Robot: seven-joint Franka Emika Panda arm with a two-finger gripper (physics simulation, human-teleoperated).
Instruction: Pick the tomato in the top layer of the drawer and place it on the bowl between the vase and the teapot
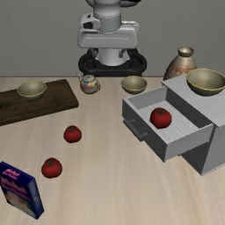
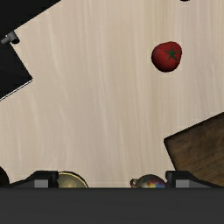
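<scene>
- The gripper (image 2: 110,179) is open. Its fingertips (image 2: 39,179) stand wide apart with nothing between them, and bare tabletop (image 1: 114,176) (image 2: 96,96) lies ahead of them.
- The drawer tomato (image 1: 161,117) lies inside the top drawer (image 1: 180,134), resting on the drawer floor near its middle. Nothing touches it.
- The top drawer is pulled out of the grey cabinet (image 1: 211,149), which stands at the tabletop's edge on the exterior view's right. The cabinet carries the cabinet-top bowl (image 1: 206,83) on its roof.
- The middle bowl (image 1: 134,84) (image 2: 70,181) stands near the tabletop's back edge, between the teapot (image 1: 89,84) (image 2: 149,183) and the vase (image 1: 183,63). It is apart from both and empty.
- In the wrist view the middle bowl's rim shows just beside one fingertip, and the teapot's top shows just beside the other.
- The arm (image 1: 107,35) rises at the back edge, behind the teapot and the middle bowl.
- The dark board (image 1: 48,104) (image 2: 201,149) lies flat at the back corner on the exterior view's left. The board bowl (image 1: 32,89) sits on it.
- The first loose tomato (image 1: 73,134) (image 2: 167,55) rests on the bare tabletop, in front of the dark board and well apart from it.
- The second loose tomato (image 1: 52,167) lies nearer the front edge, close to the blue box (image 1: 22,187).
- The blue box stands upright at the front corner on the exterior view's left.
- A black flat-edged shape (image 2: 10,74) shows in the wrist view across the bare wood from the first loose tomato. I cannot tell what it is.
</scene>
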